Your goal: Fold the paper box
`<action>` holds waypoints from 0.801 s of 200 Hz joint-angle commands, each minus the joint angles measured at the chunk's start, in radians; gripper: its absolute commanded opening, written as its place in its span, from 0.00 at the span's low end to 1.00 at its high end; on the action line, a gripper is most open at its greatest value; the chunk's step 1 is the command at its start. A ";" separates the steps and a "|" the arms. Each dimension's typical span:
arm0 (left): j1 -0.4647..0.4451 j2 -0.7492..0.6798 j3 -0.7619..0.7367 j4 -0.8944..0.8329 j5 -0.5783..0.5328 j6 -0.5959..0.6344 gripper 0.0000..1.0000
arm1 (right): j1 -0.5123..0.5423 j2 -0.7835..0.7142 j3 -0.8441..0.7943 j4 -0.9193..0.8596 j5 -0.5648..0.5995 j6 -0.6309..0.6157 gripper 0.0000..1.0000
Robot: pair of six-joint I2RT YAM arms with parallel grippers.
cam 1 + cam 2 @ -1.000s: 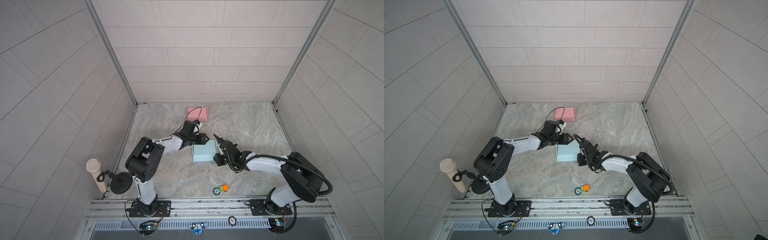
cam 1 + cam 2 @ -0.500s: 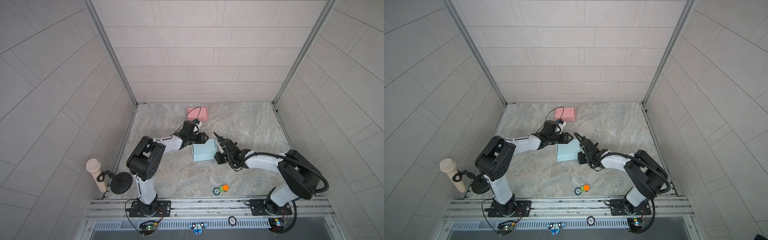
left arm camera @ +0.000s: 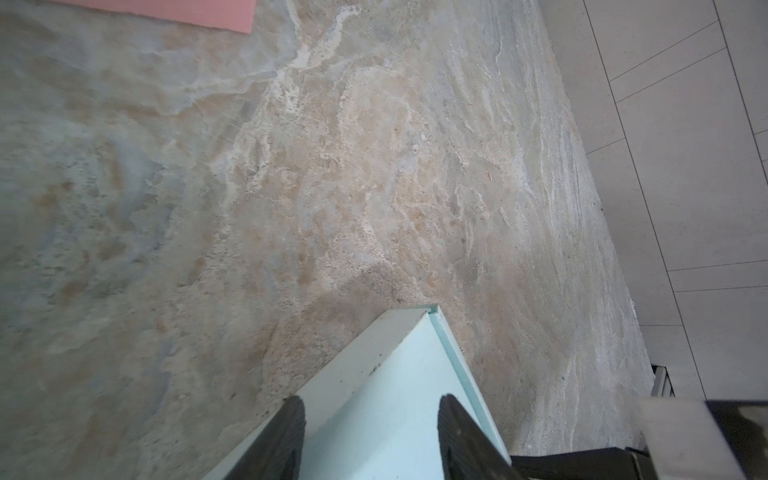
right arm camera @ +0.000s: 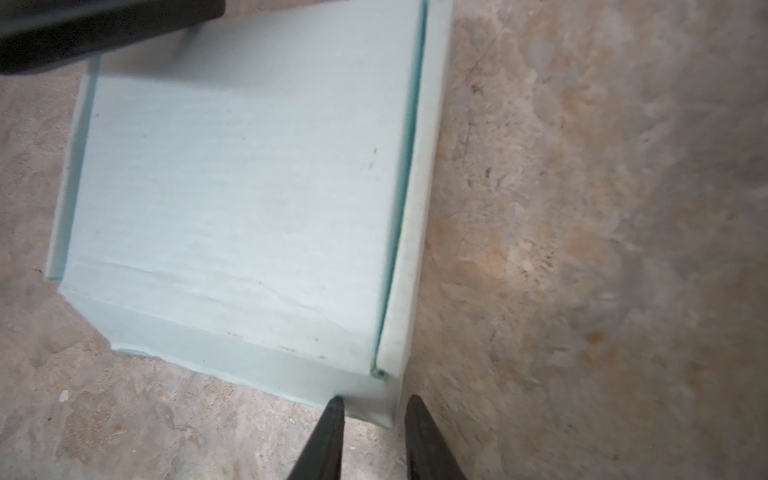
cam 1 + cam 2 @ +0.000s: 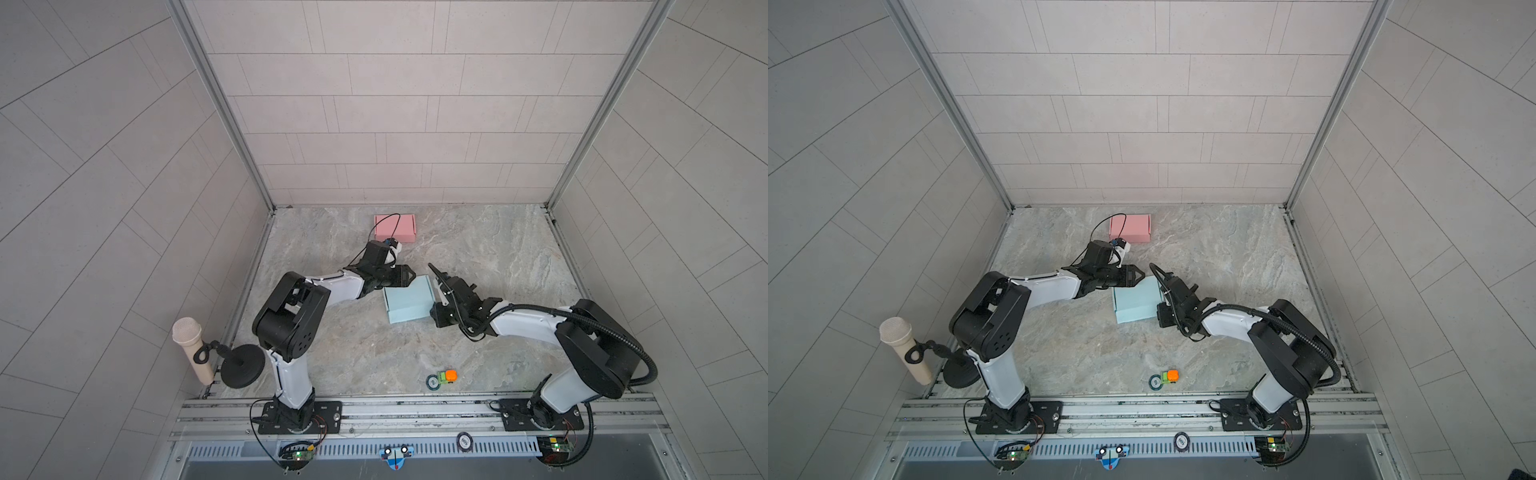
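Box lay at the middle of the table, left gripper spread over its far edge, right gripper narrowly parted at its near right corner, both equally close.

Paper box at centre; 2nd box behind it, nr back wall; small toy in front.

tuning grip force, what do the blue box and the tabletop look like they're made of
Blue box: likely thin paperboard, matte; wrinkled crease, folded edges and scuff specks show.
Tabletop: looks like stone or stone-print laminate, grey-beige veining, dull sheen; which one cannot be told.
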 commanded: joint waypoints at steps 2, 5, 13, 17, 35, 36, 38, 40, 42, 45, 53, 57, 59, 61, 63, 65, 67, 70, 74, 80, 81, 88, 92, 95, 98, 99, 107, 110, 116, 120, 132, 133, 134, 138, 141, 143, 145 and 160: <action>0.008 0.026 -0.023 -0.040 0.009 -0.001 0.55 | -0.005 -0.012 -0.011 -0.022 0.056 -0.009 0.24; 0.008 0.027 -0.022 -0.039 0.009 -0.002 0.55 | -0.005 -0.008 -0.010 -0.022 0.057 -0.010 0.23; 0.008 0.027 -0.019 -0.040 0.012 -0.002 0.54 | -0.005 0.001 -0.004 -0.021 0.059 -0.011 0.21; 0.008 0.028 -0.019 -0.040 0.015 -0.001 0.54 | -0.005 0.007 -0.001 -0.022 0.057 -0.012 0.21; 0.008 0.029 -0.016 -0.043 0.017 -0.001 0.54 | -0.005 0.026 0.007 -0.018 0.051 -0.012 0.19; 0.008 0.029 -0.016 -0.043 0.017 0.000 0.54 | -0.005 0.027 0.007 -0.017 0.051 -0.012 0.19; 0.008 0.028 -0.016 -0.044 0.017 0.000 0.54 | -0.005 0.028 0.007 -0.015 0.051 -0.011 0.19; 0.008 0.027 -0.016 -0.044 0.017 0.000 0.54 | -0.005 0.029 0.009 -0.014 0.051 -0.011 0.19; 0.008 0.027 -0.015 -0.044 0.017 0.001 0.54 | -0.005 0.030 0.009 -0.012 0.051 -0.011 0.19; 0.008 0.027 -0.014 -0.046 0.017 0.001 0.54 | -0.005 0.031 0.008 -0.012 0.051 -0.010 0.18; 0.008 0.027 -0.014 -0.046 0.017 0.001 0.54 | -0.005 0.033 0.010 -0.010 0.051 -0.010 0.18; 0.008 0.027 -0.015 -0.047 0.017 0.001 0.54 | -0.005 0.032 0.011 -0.009 0.051 -0.010 0.18; 0.008 0.027 -0.014 -0.047 0.018 0.001 0.54 | -0.005 0.032 0.010 -0.011 0.052 -0.010 0.18; 0.008 0.027 -0.014 -0.047 0.017 0.002 0.54 | -0.005 0.032 0.011 -0.009 0.053 -0.011 0.18; 0.009 0.027 -0.014 -0.047 0.017 0.001 0.54 | -0.005 0.032 0.011 -0.011 0.053 -0.010 0.17; 0.008 0.027 -0.014 -0.046 0.017 0.002 0.54 | -0.005 0.032 0.012 -0.011 0.055 -0.010 0.17; 0.008 0.027 -0.014 -0.046 0.017 0.001 0.54 | -0.005 0.032 0.012 -0.011 0.056 -0.009 0.17; 0.009 0.028 -0.014 -0.046 0.018 0.001 0.54 | -0.005 0.032 0.012 -0.011 0.057 -0.010 0.17; 0.009 0.030 -0.014 -0.046 0.018 0.001 0.54 | -0.005 0.032 0.014 -0.010 0.058 -0.010 0.17; 0.008 0.031 -0.014 -0.045 0.020 0.001 0.54 | -0.006 0.033 0.018 -0.011 0.059 -0.011 0.16; 0.008 0.031 -0.015 -0.045 0.020 0.001 0.53 | -0.006 0.033 0.018 -0.012 0.059 -0.012 0.16; 0.009 0.032 -0.016 -0.045 0.021 0.001 0.54 | -0.007 0.035 0.021 -0.012 0.060 -0.011 0.16; 0.008 0.032 -0.016 -0.043 0.023 0.000 0.53 | -0.007 0.036 0.023 -0.012 0.061 -0.011 0.16; 0.009 0.032 -0.016 -0.043 0.023 0.000 0.53 | -0.006 0.037 0.024 -0.012 0.062 -0.012 0.16; 0.008 0.033 -0.016 -0.043 0.024 -0.001 0.53 | -0.007 0.037 0.025 -0.012 0.063 -0.013 0.16; 0.008 0.032 -0.016 -0.043 0.023 0.000 0.53 | -0.007 0.039 0.025 -0.012 0.063 -0.013 0.16; 0.008 0.032 -0.017 -0.042 0.025 0.000 0.54 | -0.008 0.041 0.028 -0.009 0.064 -0.013 0.15; 0.008 0.031 -0.018 -0.041 0.026 -0.001 0.54 | -0.008 0.041 0.027 -0.006 0.064 -0.014 0.15; 0.008 0.030 -0.019 -0.039 0.026 -0.001 0.53 | -0.009 0.043 0.025 -0.002 0.064 -0.014 0.15; 0.008 0.029 -0.020 -0.038 0.028 0.000 0.54 | -0.009 0.044 0.026 -0.001 0.064 -0.014 0.15; 0.008 0.026 -0.026 -0.032 0.028 -0.001 0.54 | -0.010 0.050 0.029 0.002 0.064 -0.014 0.15; 0.008 0.026 -0.026 -0.031 0.028 -0.002 0.54 | -0.009 0.051 0.030 0.002 0.064 -0.014 0.15; 0.008 0.026 -0.026 -0.031 0.028 -0.002 0.54 | -0.010 0.051 0.030 0.001 0.064 -0.013 0.15; 0.008 0.026 -0.028 -0.028 0.027 -0.004 0.53 | -0.010 0.054 0.032 0.002 0.064 -0.014 0.15; 0.008 0.025 -0.030 -0.026 0.029 -0.004 0.53 | -0.011 0.056 0.031 0.002 0.065 -0.015 0.15; 0.008 0.026 -0.031 -0.024 0.029 -0.005 0.54 | -0.011 0.057 0.032 0.004 0.065 -0.014 0.15; 0.008 0.026 -0.032 -0.022 0.030 -0.005 0.54 | -0.011 0.058 0.033 0.006 0.067 -0.014 0.15; 0.008 0.027 -0.039 -0.008 0.036 -0.011 0.53 | -0.012 0.062 0.025 0.033 0.074 -0.010 0.15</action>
